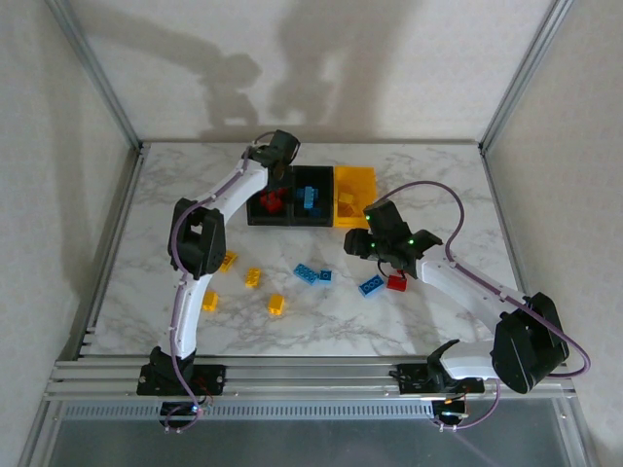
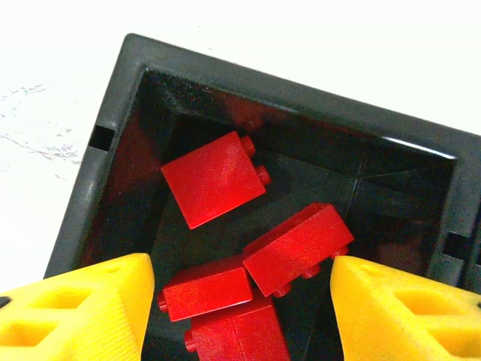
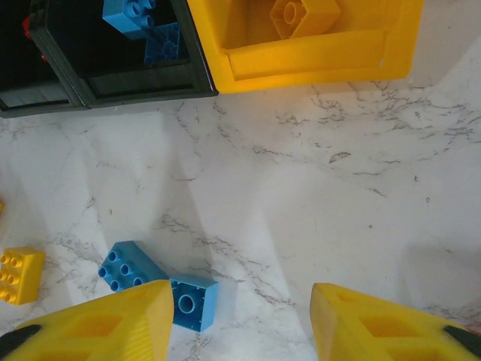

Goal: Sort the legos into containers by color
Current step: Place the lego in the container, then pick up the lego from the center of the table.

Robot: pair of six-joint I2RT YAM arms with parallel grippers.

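Note:
My left gripper (image 1: 279,167) hangs open over the left black container (image 1: 261,218). In the left wrist view its yellow fingers (image 2: 83,308) stand wide apart above several red legos (image 2: 214,177) lying in that bin (image 2: 120,113), gripping none. The middle black container (image 1: 313,220) holds blue legos (image 1: 309,201). The yellow container (image 1: 356,177) holds a yellow lego (image 3: 301,15). My right gripper (image 1: 362,240) is open and empty above bare marble (image 3: 240,316), just in front of the yellow container (image 3: 316,64). A small blue lego (image 3: 193,302) lies by its left finger.
Loose on the table: yellow legos (image 1: 253,277) at front left, blue ones (image 1: 308,273) in the middle, and a blue (image 1: 370,286) and a red one (image 1: 396,282) under the right arm. A blue brick (image 3: 131,265) and a yellow one (image 3: 19,274) lie left of the right gripper.

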